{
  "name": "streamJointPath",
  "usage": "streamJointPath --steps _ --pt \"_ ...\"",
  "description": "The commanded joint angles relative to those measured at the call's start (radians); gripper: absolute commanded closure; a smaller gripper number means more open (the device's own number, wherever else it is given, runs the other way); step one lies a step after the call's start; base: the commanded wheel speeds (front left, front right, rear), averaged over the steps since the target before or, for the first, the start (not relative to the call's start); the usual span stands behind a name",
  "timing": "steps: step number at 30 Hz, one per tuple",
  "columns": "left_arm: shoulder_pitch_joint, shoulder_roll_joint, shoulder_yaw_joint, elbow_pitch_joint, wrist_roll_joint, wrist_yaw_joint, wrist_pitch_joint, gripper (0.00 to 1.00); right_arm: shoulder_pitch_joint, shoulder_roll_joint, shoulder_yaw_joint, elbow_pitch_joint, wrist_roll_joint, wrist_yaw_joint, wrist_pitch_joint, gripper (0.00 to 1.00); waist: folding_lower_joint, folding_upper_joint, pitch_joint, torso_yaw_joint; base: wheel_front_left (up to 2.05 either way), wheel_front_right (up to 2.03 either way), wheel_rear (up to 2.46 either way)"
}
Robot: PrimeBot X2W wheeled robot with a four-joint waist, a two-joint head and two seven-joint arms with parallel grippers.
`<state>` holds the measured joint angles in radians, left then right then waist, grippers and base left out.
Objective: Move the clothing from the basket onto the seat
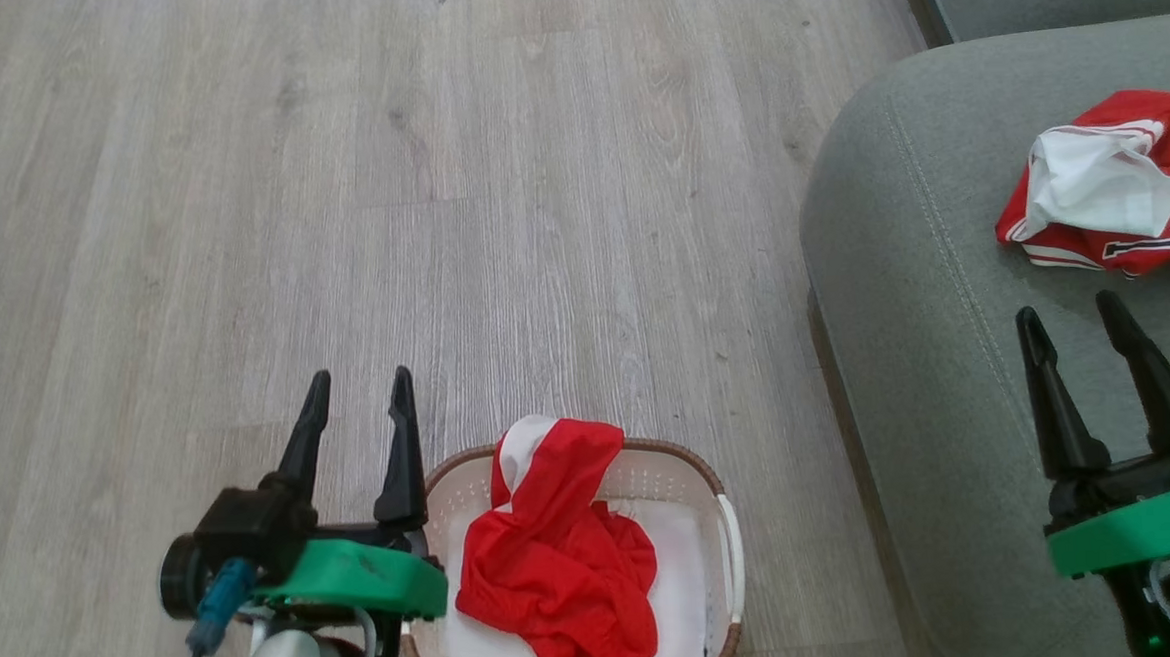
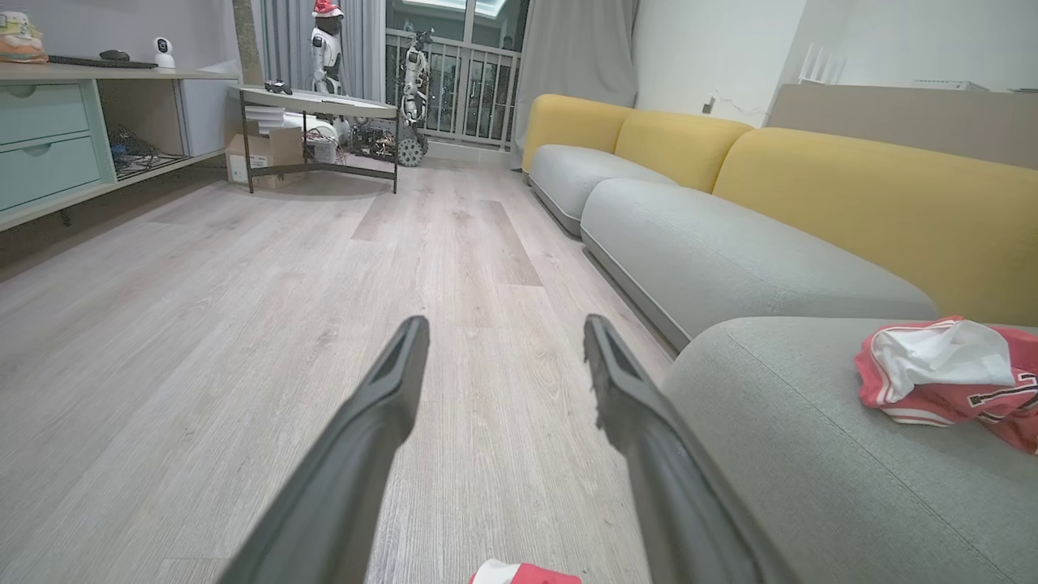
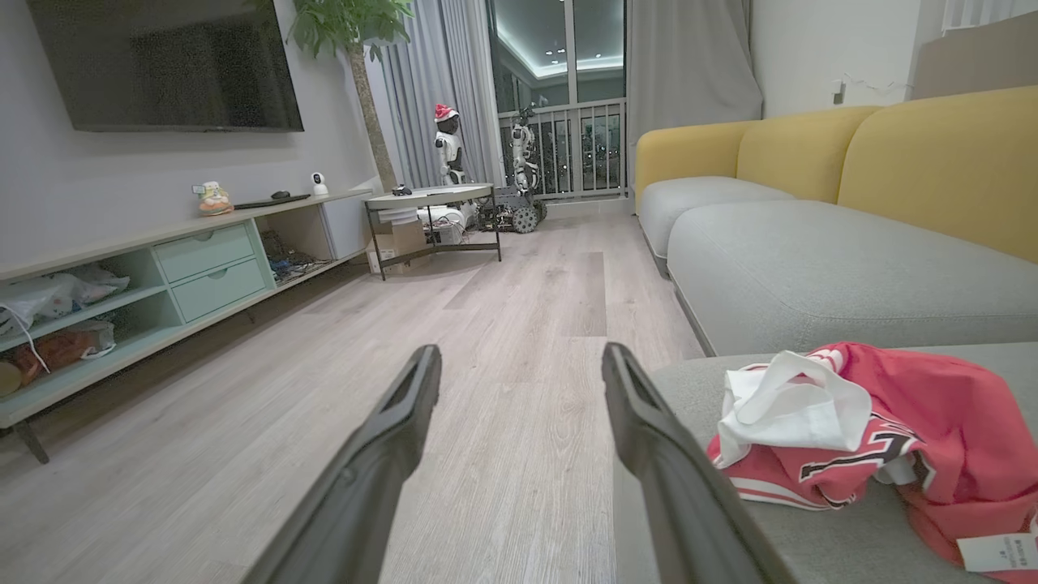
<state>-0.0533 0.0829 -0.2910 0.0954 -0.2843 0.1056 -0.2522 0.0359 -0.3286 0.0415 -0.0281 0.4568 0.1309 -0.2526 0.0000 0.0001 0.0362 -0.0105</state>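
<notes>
Left pincer (image 1: pixel 360 377) and right pincer (image 1: pixel 1067 308) both released, empty. 1 garment (image 1: pixel 557 560) in basket (image 1: pixel 682 456), just right of my left pincer, behind its tips, long axis fore-aft. Left arm nearer. 1 jersey (image 1: pixel 1109 191) lies on seat (image 1: pixel 928 371).

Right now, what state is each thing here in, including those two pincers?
Left pincer: open, holding nothing.
Right pincer: open, holding nothing.
Basket: upright on the floor, one garment inside.
Red garment: crumpled in the basket, one end over its far rim.
Seat: carries one garment.
Jersey: bunched on the seat, white inside showing.
</notes>
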Motion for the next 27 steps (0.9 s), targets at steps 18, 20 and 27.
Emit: streamJointPath --steps 18,20,27 --pt "-0.059 -0.031 0.054 0.009 0.033 -0.032 -0.010 0.00 -0.043 -0.042 0.010 -0.039 0.012 0.000 -0.009 0.00 0.0000 -0.0001 0.060 -0.018 0.00 0.00 0.00" --pt "-0.071 -0.032 0.045 0.020 0.029 -0.029 -0.010 0.00 -0.055 -0.050 0.007 -0.044 0.018 0.000 -0.009 0.00 0.0000 -0.0001 0.078 -0.024 0.00 0.00 0.00" --pt "-0.134 -0.032 -0.017 0.070 0.002 0.005 -0.010 0.00 -0.103 -0.083 -0.007 -0.063 0.045 0.000 -0.009 0.00 0.0000 -0.0001 0.158 -0.045 0.00 0.00 0.00"
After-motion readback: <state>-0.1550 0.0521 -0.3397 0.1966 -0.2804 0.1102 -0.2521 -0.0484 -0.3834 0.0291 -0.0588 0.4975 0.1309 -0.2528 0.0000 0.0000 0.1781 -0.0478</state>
